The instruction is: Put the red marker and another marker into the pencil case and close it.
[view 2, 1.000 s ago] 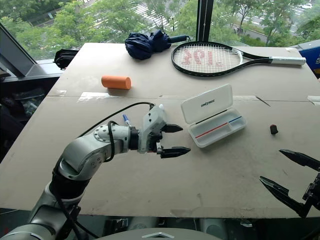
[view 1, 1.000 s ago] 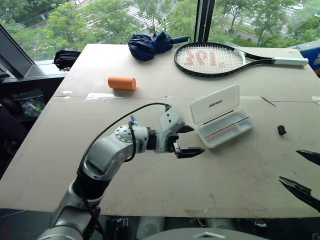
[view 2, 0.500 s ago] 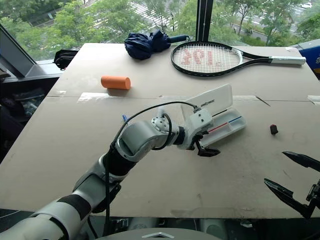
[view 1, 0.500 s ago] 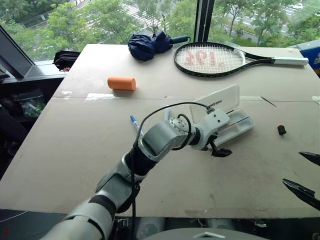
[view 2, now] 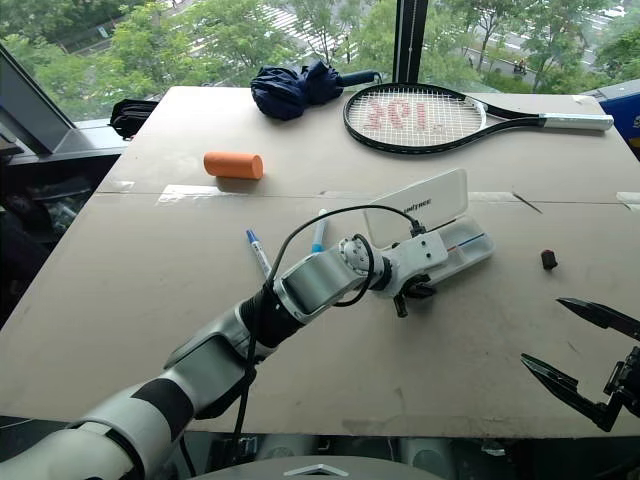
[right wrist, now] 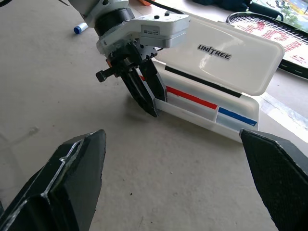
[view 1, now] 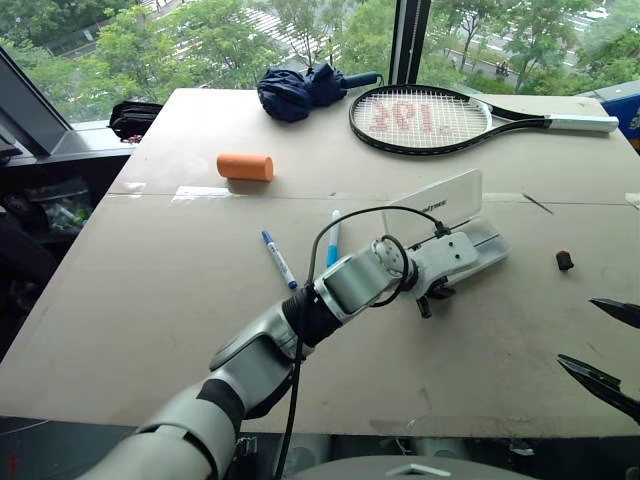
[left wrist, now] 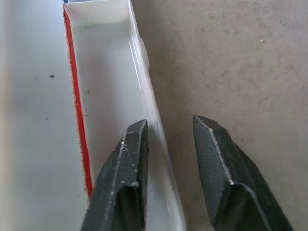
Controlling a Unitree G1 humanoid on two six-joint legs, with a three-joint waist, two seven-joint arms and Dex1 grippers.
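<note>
A flat tan board tabletop (view 1: pixel 150 290), taped along one seam, stands against large windows looking down on green treetops.

The left gripper (right wrist: pixel 144 94) reaches across it to the pencil case (right wrist: pixel 231 62), whose tray lies open with the lid tilted up behind it. In the left wrist view one black finger (left wrist: pixel 127 178) sits inside the tray and the other outside, the tray's near wall between them: the jaws are closing on that wall. A red stripe (right wrist: pixel 190 97) lies in the tray just past the fingers, a blue stripe (right wrist: pixel 236 117) beyond it in the same tray.

Behind the left arm, on the bare board, lie a light-blue marker (view 1: pixel 333 238) and a blue-capped white marker (view 1: pixel 279 260), near each other and clear of the case. Further off sit an orange cylinder (view 1: pixel 245 166), a folded navy umbrella (view 1: pixel 300 88) and a tennis racket (view 1: pixel 440 116). A small dark object (view 1: pixel 564 260) lies past the case, toward the right gripper (right wrist: pixel 178 187), which hangs well apart from the case with its fingers spread wide, holding nothing.
</note>
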